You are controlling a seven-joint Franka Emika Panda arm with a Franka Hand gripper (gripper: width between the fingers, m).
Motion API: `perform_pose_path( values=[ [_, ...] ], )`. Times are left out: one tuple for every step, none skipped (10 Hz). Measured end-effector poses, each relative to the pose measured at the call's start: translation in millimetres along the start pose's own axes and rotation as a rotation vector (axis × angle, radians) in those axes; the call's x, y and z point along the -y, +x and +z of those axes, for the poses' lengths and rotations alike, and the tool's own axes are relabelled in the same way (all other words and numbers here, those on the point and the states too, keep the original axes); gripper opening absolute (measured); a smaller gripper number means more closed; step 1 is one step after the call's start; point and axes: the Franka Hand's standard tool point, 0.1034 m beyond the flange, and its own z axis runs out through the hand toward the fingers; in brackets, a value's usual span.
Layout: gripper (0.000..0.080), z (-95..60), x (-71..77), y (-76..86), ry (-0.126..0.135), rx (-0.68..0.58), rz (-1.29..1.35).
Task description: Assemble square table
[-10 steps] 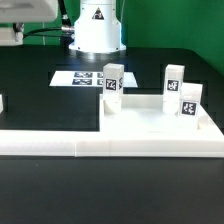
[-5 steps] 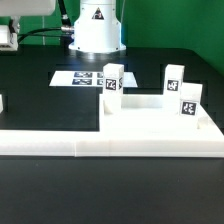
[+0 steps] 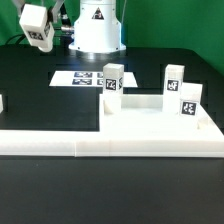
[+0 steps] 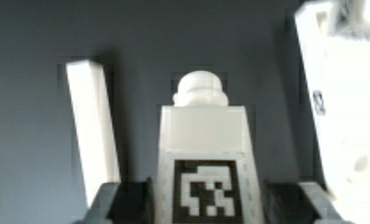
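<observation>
A white table leg (image 4: 203, 150) sits pinched between the gripper's (image 4: 203, 205) two dark fingers (image 4: 111, 205) in the wrist view, its black-and-white tag facing the camera and its rounded peg end pointing away from the hand. In the exterior view the same leg (image 3: 37, 27) hangs high at the far left of the scene, tilted, well apart from everything on the black table (image 3: 40, 110); the fingers themselves are too small to make out there.

Below, the square tabletop (image 3: 160, 118), a thick white slab, lies flat on the exterior view's right, pushed into the corner of the long low white wall (image 3: 60, 142) that runs across the near side. Three more tagged legs stand upright on it: one (image 3: 112, 83) at its far left corner, one (image 3: 174, 80) toward the far right and one (image 3: 189, 101) nearer on the right. Beyond the slab, the marker board (image 3: 78, 77) lies flat before the robot's white base (image 3: 96, 28).
</observation>
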Motion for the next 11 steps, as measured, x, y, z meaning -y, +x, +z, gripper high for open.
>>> perform_pose_path(
  values=[
    [0.0290,2.7,-0.9,0.7,0.006,-0.070,0.003],
    [0.0290,1.3,0.8,4.1,0.010,-0.147,0.001],
    [0.0290,1.8,1.0,4.5,0.012,-0.187,0.001],
    [0.0290,0.8,0.6,10.7,0.008,-0.264,0.001],
    [0.0290,4.1,0.1,8.8,0.023,-0.306,-0.026],
    [0.0290,14.6,-4.8,-0.9,0.113,-0.329,-0.075],
    [0.0290,16.8,-0.7,-3.6,0.157,-0.368,-0.038],
    [0.0290,11.6,26.4,-5.8,0.182,-0.407,-0.038],
    [0.0290,0.5,53.2,-5.2,0.201,-0.482,0.001],
    [0.0290,0.0,76.4,-4.8,0.210,-0.514,0.057],
    [0.0290,7.1,97.8,-4.2,0.199,-0.493,0.084]
  ],
)
